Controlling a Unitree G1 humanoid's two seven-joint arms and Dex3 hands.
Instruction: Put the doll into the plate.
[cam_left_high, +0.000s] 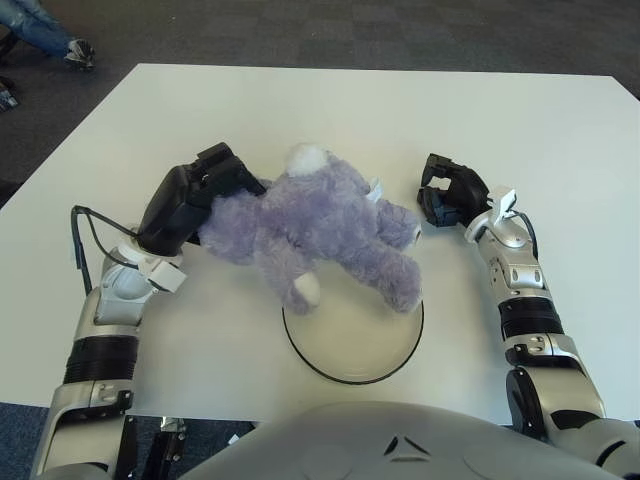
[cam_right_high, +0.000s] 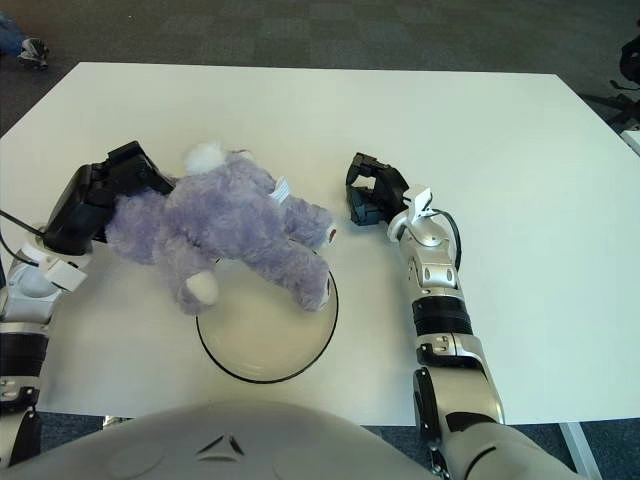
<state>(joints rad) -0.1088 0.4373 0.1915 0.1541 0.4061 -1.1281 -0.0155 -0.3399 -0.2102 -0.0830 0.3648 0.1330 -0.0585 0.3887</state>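
My left hand (cam_left_high: 205, 190), black and three-fingered, is closed on one end of the fluffy lavender plush doll (cam_left_high: 315, 228), gripping the soft body where it bulges toward the left side of the white table (cam_left_high: 560, 140). The doll stretches across the middle of the table, its other end reaching toward my right hand. One white-tipped limb (cam_left_high: 306, 288) hangs down over the far-left rim of the shallow round white plate with a thin black rim (cam_left_high: 352, 335), and a second, longer purple limb (cam_left_high: 395, 283) drapes over the plate's far-right rim. Most of the doll's body is beyond the plate, toward the table's far edge, so only those limbs overlap the dish. A white pompom-like tuft (cam_left_high: 304, 157) sits on the doll's far side. A small white fabric tag (cam_left_high: 375, 187) sticks up from the doll near its right end; I cannot read any writing on it.

My right hand (cam_left_high: 447, 195) shows just right of the doll's right end, fingers curled in and holding nothing. The plate sits near the table's near edge, roughly centred between my two arms.
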